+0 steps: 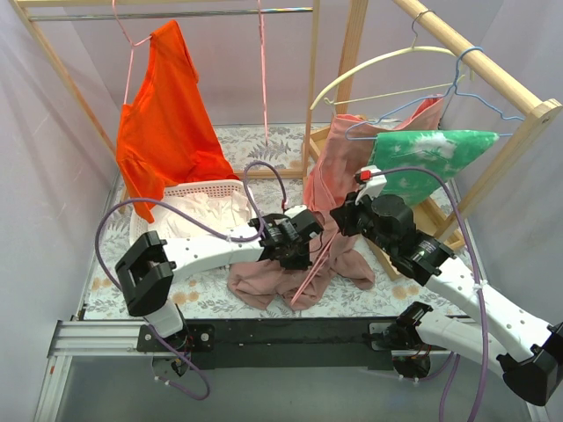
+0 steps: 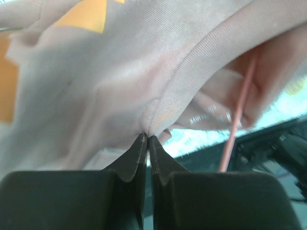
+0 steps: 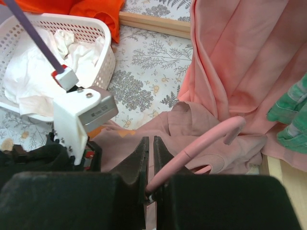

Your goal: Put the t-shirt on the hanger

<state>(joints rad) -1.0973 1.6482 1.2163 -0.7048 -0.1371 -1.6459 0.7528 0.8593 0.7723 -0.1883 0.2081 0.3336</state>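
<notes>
The dusty mauve-pink t-shirt (image 1: 264, 280) lies bunched on the table between the arms. My left gripper (image 1: 308, 230) is shut on a fold at its ribbed collar; in the left wrist view the fingertips (image 2: 147, 136) pinch the fabric (image 2: 120, 72). The thin pink hanger (image 1: 317, 268) slants down across the shirt. My right gripper (image 1: 341, 220) is shut on it; in the right wrist view the jaws (image 3: 149, 143) clamp the hanger's neck, and its hook (image 3: 211, 136) curves up to the right above the t-shirt (image 3: 139, 139). A hanger wire (image 2: 240, 110) shows inside the collar.
A salmon-pink shirt (image 1: 330, 171) hangs just behind the grippers. An orange shirt (image 1: 163, 123) hangs back left above a white basket (image 1: 215, 187) of white cloth. A cream hanger (image 1: 378, 66), a blue hanger (image 1: 479, 88) and green cloth (image 1: 431, 154) hang on the right rail.
</notes>
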